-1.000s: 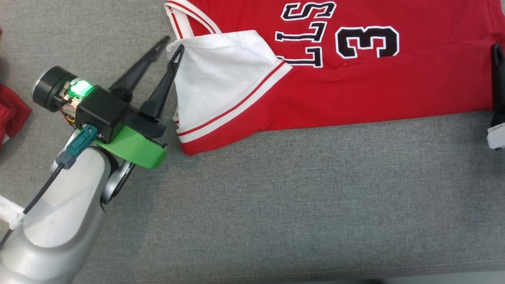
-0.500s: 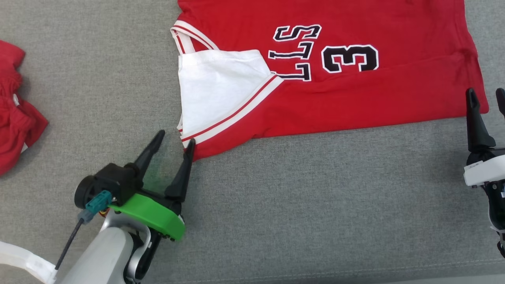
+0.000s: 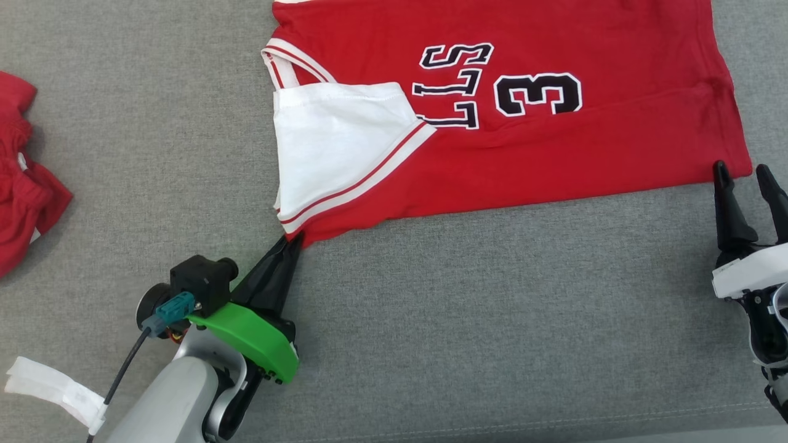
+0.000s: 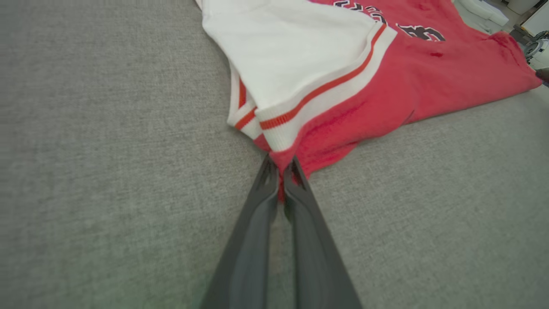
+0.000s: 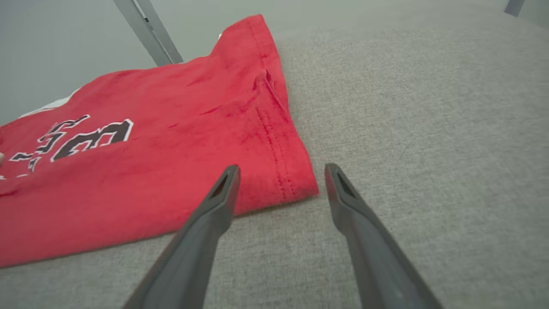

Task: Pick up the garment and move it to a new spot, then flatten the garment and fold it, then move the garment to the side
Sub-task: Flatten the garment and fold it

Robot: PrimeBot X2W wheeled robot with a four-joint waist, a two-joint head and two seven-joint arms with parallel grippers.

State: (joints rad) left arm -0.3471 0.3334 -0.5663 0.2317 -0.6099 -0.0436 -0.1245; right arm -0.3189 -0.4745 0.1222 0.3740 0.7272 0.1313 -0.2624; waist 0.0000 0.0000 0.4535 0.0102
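Since the earlier frames our left gripper (image 3: 294, 239) has dropped away from the white sleeve panel to the near corner of the garment (image 3: 554, 160) and has gone from spread to shut, while the right gripper (image 3: 742, 169) has come up closer to the opposite corner. Well off to the left of our left gripper, a second red cloth (image 3: 24, 197) is lying bunched on the grey surface (image 3: 492, 307), and we are leaving it alone. In the left wrist view the left gripper (image 4: 281, 165) is pinching the red corner of the garment (image 4: 386, 86) between its closed fingertips, with the striped white trim sitting just ahead of them. From there the garment is stretching away to the right, lying fairly flat with its lettering up and one sleeve turned over onto the chest. In the right wrist view our right gripper (image 5: 282, 169) is standing wide open and holding nothing, its fingers straddling the hemmed corner of the garment (image 5: 171, 171). We are judging that placing and flattening look done and that folding is under way: the right corner is not yet gripped, and the folds and the move to the side are still to do.
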